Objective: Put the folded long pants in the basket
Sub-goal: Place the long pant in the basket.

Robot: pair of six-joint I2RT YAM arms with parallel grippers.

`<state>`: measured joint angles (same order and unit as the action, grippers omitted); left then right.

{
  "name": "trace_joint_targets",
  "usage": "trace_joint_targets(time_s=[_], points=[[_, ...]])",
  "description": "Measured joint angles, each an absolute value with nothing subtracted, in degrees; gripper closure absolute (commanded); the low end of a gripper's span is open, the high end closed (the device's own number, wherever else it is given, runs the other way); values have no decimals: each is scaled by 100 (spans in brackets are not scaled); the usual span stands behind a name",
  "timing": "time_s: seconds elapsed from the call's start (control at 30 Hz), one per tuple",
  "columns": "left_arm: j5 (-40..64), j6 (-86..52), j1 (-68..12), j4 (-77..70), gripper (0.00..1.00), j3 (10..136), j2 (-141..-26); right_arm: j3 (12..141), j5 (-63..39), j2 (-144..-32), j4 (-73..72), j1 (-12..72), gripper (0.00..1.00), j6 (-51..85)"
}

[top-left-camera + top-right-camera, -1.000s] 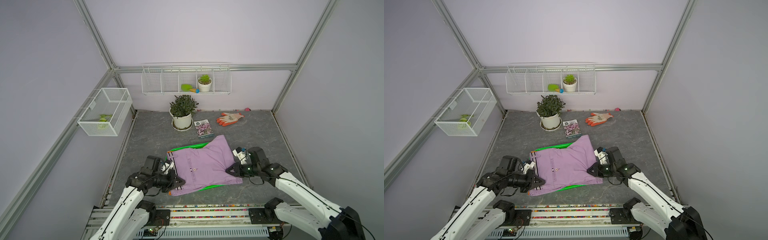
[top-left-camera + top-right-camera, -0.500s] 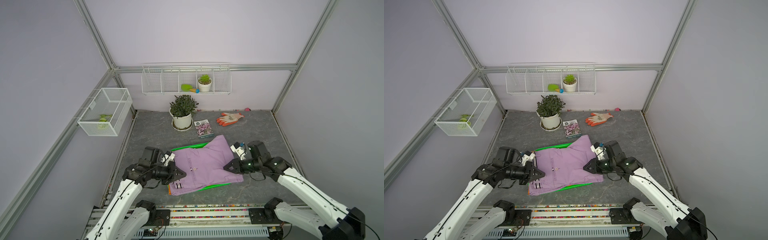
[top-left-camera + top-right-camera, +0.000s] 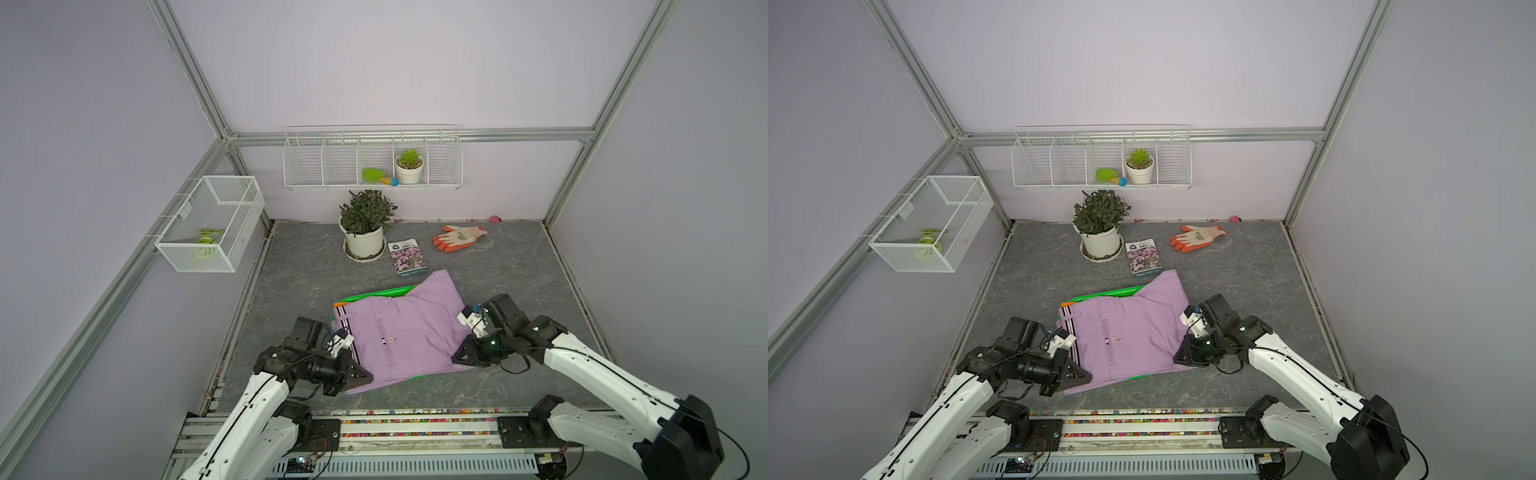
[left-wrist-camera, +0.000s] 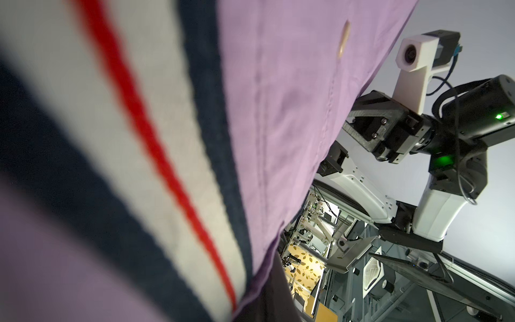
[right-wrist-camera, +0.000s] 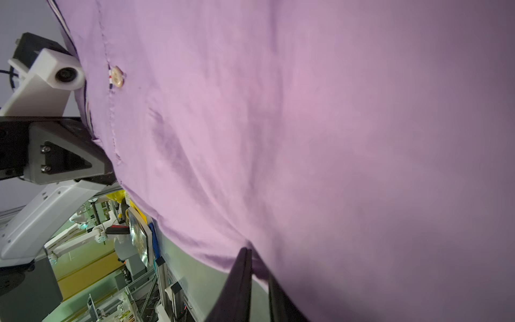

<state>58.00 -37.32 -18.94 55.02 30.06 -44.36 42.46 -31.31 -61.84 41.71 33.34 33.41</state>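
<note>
The lilac folded long pants point(image 3: 407, 332) point(image 3: 1129, 332) with a striped waistband lie spread over the green basket point(image 3: 374, 294) point(image 3: 1104, 293), hiding most of it in both top views. My left gripper point(image 3: 365, 378) point(image 3: 1086, 378) is shut on their near waistband corner. The striped band point(image 4: 125, 139) fills the left wrist view. My right gripper point(image 3: 457, 357) point(image 3: 1177, 358) point(image 5: 257, 276) is part open at the near leg-end corner, with cloth between its dark fingers point(image 5: 239, 278). An orange sliver point(image 3: 338, 305) of another pair shows under the waistband.
A potted plant point(image 3: 365, 224), a seed packet point(image 3: 407, 257) and an orange-and-white glove point(image 3: 457, 237) lie behind the basket. White wire baskets hang on the left wall point(image 3: 212, 224) and the back wall point(image 3: 372, 160). Frame posts edge the grey floor.
Both grippers rose a little with the lilac pants, then came down toward the near edge. The cloth stays held at the near waistband corner over the basket.
</note>
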Motion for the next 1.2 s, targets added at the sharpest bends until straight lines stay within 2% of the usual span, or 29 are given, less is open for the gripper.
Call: trace_joint_targets(time_s=[0.2, 0.33, 0.37, 0.5, 0.63, 0.73, 0.87, 1.0, 1.2], points=[[5592, -3717, -1905, 6001, 95, 3935, -4724, 5201, -2764, -6501, 4333, 3328, 72, 3365], [5284, -3787, -1905, 5852, 96, 5078, -5310, 5990, -2749, -7057, 3898, 3308, 72, 3487], [5216, -3791, -1905, 5754, 99, 5299, -5524, 6176, -2744, -7277, 3798, 3301, 73, 3511], [5127, -3752, -1968, 5463, 100, 5577, -6329, 6748, -2759, -8219, 3452, 3153, 78, 3625], [5041, -3769, -2488, 5223, 100, 5009, -6451, 6866, -2853, -9039, 2853, 2681, 80, 3916], [5081, -3988, -2814, 5043, 100, 4062, -5850, 6954, -3004, -9631, 2550, 2373, 80, 4108], [5170, -4303, -2862, 4770, 100, 3179, -4823, 7172, -3555, -10259, 2255, 2204, 81, 4359], [5266, -4584, -2862, 4320, 100, 2718, -4296, 7376, -3986, -10593, 1973, 2137, 81, 4545], [5290, -4676, -2862, 4211, 100, 2764, -4416, 7478, -4397, -10676, 1933, 1962, 77, 4663]])
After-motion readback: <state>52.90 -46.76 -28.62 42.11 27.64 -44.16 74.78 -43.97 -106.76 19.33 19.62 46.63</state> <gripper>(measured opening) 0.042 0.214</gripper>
